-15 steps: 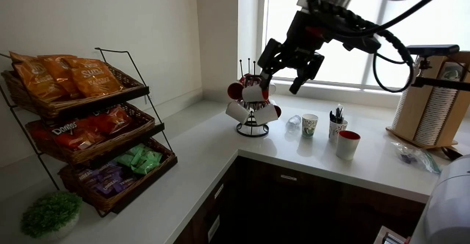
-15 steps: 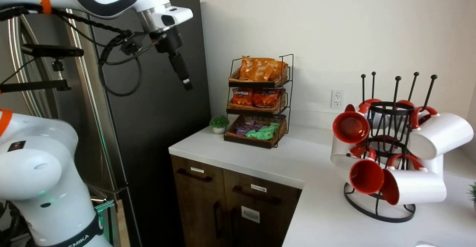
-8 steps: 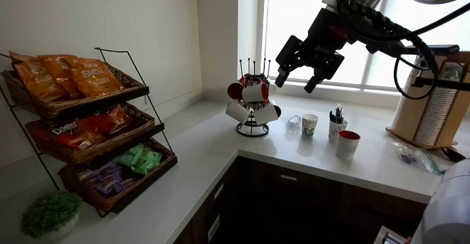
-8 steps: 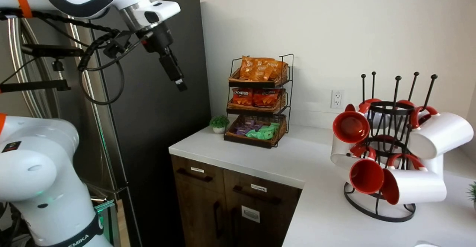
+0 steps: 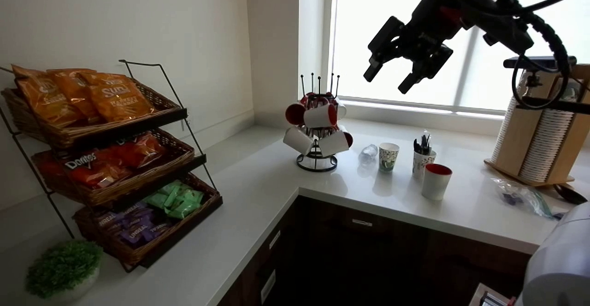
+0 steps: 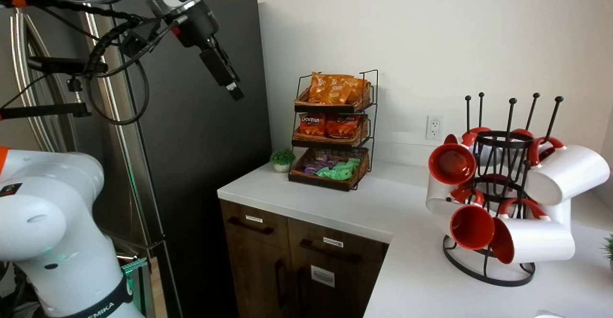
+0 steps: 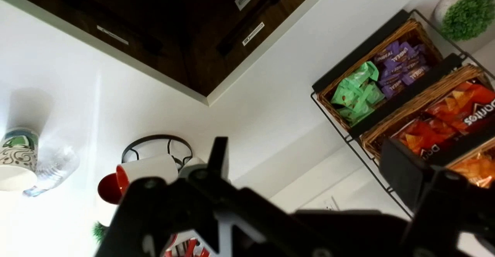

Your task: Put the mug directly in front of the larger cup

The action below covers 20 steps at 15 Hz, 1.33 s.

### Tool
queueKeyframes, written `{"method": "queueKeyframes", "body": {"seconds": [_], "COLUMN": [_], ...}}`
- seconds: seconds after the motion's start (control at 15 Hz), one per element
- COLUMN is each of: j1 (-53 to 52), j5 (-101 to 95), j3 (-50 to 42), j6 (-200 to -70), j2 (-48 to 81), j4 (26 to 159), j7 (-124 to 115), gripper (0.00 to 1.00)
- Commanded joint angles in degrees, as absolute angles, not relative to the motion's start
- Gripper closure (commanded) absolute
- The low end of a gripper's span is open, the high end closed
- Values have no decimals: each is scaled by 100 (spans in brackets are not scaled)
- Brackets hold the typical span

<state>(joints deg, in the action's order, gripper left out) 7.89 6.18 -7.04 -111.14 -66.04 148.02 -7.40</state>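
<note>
A white mug with a red inside (image 5: 436, 182) stands upright on the counter. Close behind it is a patterned paper cup holding dark utensils (image 5: 421, 167). Another patterned paper cup (image 5: 388, 158) stands to their left and also shows in the wrist view (image 7: 18, 148). Which cup counts as the larger one is unclear. More white mugs with red insides hang on a black wire rack (image 6: 493, 282), also seen in an exterior view (image 5: 317, 170). My gripper (image 5: 388, 80) is open and empty, high in the air above the counter; its spread fingers show in the wrist view (image 7: 309, 156).
A crumpled clear plastic piece (image 5: 368, 154) lies beside the paper cup. A clear bag (image 5: 523, 197) and a wooden lid holder (image 5: 516, 149) are at the right. A tiered snack rack (image 6: 330, 181) and a small plant (image 6: 282, 157) stand on the other counter. A dark fridge stands behind the arm.
My open gripper has moved away from the mug rack, rightward and then upward in an exterior view. The mugs and cups have not moved.
</note>
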Motion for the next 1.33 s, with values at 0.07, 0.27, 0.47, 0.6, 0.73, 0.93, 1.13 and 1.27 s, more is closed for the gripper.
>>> {"method": "queueKeyframes", "body": {"seconds": [0.07, 0.27, 0.47, 0.6, 0.73, 0.93, 1.13, 1.27], "j1": [1098, 1327, 1546, 1638, 1734, 1774, 1775, 1794], "j5": [445, 322, 354, 389, 405, 554, 548, 544], "j3": [-1380, -1795, -2093, -2254, -2344, -2310, -2270, -2271], "j6": [-10941, -10990, -11102, -11143, -11105, -11048, -11064, -11065], "j2": [-6689, -6452, -6165, -5943, -5641, -5763, -5727, -5788], "j4": [14499, 14328, 14228, 14169, 14132, 14243, 14227, 14226], "j7": [-315, -199, -329, -343, -408, -252, -253, -257], "gripper": [0, 0, 0, 0, 0, 0, 0, 0]}}
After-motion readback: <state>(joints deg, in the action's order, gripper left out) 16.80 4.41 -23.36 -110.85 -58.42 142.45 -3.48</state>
